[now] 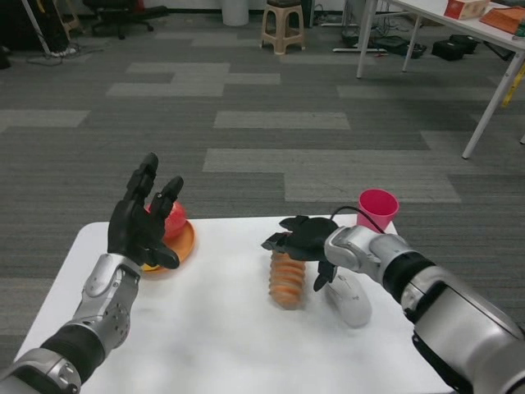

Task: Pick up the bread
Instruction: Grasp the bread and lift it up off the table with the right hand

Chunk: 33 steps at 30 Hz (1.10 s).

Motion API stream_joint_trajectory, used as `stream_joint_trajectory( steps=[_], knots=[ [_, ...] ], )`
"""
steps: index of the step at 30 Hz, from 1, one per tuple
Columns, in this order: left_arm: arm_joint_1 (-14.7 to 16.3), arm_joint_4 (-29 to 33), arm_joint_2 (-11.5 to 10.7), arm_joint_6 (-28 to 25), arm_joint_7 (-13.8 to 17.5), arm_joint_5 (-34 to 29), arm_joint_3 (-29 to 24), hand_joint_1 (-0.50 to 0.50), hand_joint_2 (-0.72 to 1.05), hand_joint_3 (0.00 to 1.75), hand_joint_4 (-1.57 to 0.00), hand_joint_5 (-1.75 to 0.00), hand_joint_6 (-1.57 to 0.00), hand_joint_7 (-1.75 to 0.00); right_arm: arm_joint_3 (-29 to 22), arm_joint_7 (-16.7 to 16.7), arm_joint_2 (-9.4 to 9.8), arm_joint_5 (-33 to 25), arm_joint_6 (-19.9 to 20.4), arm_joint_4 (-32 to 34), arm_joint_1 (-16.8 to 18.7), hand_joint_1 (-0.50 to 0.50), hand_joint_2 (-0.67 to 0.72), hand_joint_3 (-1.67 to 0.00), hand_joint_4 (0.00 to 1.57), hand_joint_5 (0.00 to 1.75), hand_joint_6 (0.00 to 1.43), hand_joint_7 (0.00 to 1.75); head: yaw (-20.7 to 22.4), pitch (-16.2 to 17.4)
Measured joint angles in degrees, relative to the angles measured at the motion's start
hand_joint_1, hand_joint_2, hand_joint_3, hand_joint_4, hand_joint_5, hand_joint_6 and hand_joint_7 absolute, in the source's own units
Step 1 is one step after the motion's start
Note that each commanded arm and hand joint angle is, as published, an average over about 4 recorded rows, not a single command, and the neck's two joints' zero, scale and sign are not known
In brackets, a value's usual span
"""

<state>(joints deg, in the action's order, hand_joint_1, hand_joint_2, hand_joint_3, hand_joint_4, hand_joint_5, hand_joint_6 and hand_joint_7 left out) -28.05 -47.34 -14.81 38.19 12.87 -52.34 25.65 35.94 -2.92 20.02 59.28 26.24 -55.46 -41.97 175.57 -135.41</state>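
No readable writing or brand on anything. Bread (pixel 288 280), a ridged brown loaf, lies on white surface (pixel 213 328) just right of centre. Right hand (pixel 305 240) sits over loaf's far end, at its 12 o'clock; fingers (pixel 279 241) open and extended above it, not yet on it. Left hand (pixel 144 224) raised at surface's 10 o'clock, fingers spread, holding nothing, in front of orange plate (pixel 182 245) w/ red apple (pixel 173 218). White computer mouse (pixel 349 300) at loaf's 3 o'clock. Pink cup (pixel 376 208) at 1 o'clock.
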Motion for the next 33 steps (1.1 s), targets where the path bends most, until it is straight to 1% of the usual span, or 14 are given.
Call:
stream_joint_trajectory(
  steps=[4,7,10,16,21,25,27,29,32,33],
  knots=[
    [0.4,0.6,0.07,0.02,0.01,0.02,0.08,0.5,-0.46,0.09,0.0,-0.41,0.0,0.0,1.63,0.19,-0.69,4.73,0.0,-1.19,-0.63,-0.46,-0.48,-0.48,0.0,0.0,0.0,0.14,-0.39,-0.07],
    [0.71,0.81,0.14,0.03,0.01,0.02,0.3,0.5,-0.46,0.09,0.0,-0.41,0.0,0.0,2.56,0.48,-1.13,6.54,0.0,-2.53,-1.38,-0.46,-0.48,-0.48,0.0,0.0,0.0,0.14,-0.65,-0.05],
    [0.81,0.82,0.14,0.04,0.01,0.02,0.48,0.5,-0.46,0.09,0.0,-0.41,0.0,0.0,3.24,0.77,-1.7,7.5,0.0,-3.93,-2.22,-0.46,-0.48,-0.48,0.0,0.0,0.0,0.14,-0.69,-0.02],
    [0.8,0.82,0.15,0.04,0.01,0.02,0.56,0.5,-0.46,0.09,0.0,-0.41,0.0,0.0,3.25,1.61,-2.29,8.48,-0.03,-4.59,-2.31,-0.46,-0.48,-0.48,0.0,0.0,0.0,0.14,-0.96,0.24],
    [0.8,0.82,0.15,0.04,0.01,0.02,1.16,0.5,-0.46,0.09,0.0,-0.41,0.0,0.0,3.24,2.81,-3.7,8.58,-0.24,-5.43,-2.31,-0.46,-0.48,-0.48,0.0,0.0,0.0,0.14,-1.09,0.22],
    [0.8,0.82,0.16,0.04,0.01,0.02,1.3,0.5,-0.46,0.07,0.0,-0.41,0.0,0.0,3.24,3.31,-4.55,8.59,-0.74,-5.92,-2.31,-0.46,-0.48,-0.56,0.0,0.0,0.0,0.14,-1.03,0.04],
    [0.8,0.82,0.16,0.04,0.01,0.02,1.32,0.5,-0.46,0.09,0.0,-0.41,0.0,0.0,3.24,3.43,-4.84,8.57,-1.03,-6.1,-2.31,-0.46,-0.51,-0.63,0.0,0.0,0.0,0.14,-0.85,-0.04],
    [0.8,0.82,0.16,0.04,0.01,0.02,1.35,0.5,-0.46,0.09,0.0,-0.41,0.0,0.0,3.23,3.49,-5.03,8.56,-1.28,-6.26,-2.31,-0.46,-0.54,-0.75,0.0,0.0,0.0,0.14,-0.74,-0.12],
    [0.8,0.82,0.16,0.05,0.01,0.01,1.38,0.5,-0.46,0.04,0.0,-0.41,0.0,0.0,3.12,3.73,-5.33,8.47,-1.64,-6.55,-2.14,-0.46,-0.54,-0.89,0.0,0.0,0.0,0.14,-0.7,-0.32],
    [0.8,0.82,0.16,0.05,0.01,0.01,1.38,0.5,-0.46,0.04,0.0,-0.41,0.0,0.0,3.07,3.86,-5.48,8.43,-1.77,-6.64,-2.03,-0.47,-0.54,-0.97,0.0,0.0,0.0,0.14,-0.67,-0.4]
  ],
)
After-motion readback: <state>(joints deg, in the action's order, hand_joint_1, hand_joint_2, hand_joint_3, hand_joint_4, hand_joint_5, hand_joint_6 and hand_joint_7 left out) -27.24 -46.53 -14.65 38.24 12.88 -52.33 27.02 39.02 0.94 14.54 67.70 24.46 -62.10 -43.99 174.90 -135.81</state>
